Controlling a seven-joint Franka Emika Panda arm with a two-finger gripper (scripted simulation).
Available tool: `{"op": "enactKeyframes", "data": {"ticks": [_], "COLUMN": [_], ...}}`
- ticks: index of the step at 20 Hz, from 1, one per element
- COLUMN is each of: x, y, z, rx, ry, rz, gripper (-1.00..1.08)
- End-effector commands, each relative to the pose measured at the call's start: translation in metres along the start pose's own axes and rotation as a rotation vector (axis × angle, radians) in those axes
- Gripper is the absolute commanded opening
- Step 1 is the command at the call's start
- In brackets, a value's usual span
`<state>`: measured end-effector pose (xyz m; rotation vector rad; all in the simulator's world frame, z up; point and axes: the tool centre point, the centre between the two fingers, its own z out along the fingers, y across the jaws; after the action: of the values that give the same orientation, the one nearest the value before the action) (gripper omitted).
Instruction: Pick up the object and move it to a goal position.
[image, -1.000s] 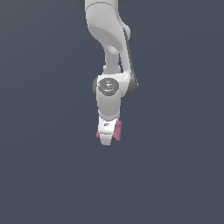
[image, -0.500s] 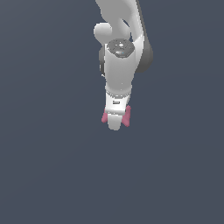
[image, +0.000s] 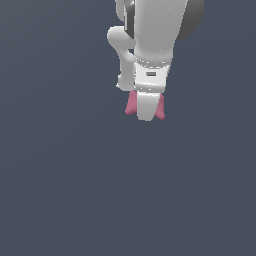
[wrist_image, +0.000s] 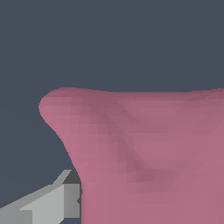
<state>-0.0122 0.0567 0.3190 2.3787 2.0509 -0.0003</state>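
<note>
Higher and nearer than half a second ago, the gripper (image: 145, 114) has carried the pink object (image: 131, 105) up, fingers (wrist_image: 48, 205) clamped on its pinched middle, flared ends showing either side, the arm (image: 155, 35) above.

Pink object filling the wrist view

The matte pink object (wrist_image: 144, 157) is flaring out to a rounded corner against plain dark grey, while a grey finger (wrist_image: 48, 203) is pressing against its pinched side
</note>
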Motion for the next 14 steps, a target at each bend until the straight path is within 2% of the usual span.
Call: {"op": "enactKeyframes", "data": {"ticks": [1, 8, 14], "x": [0.008, 0.026, 0.037], "y": [-0.004, -0.012, -0.015], "z": [-0.028, -0.099, -0.137], "rx": [0.001, 0.001, 0.001], "ry": [0.0, 0.001, 0.001], "rz": [0.0, 0.001, 0.003], "gripper": [-1.0, -1.0, -1.0]}}
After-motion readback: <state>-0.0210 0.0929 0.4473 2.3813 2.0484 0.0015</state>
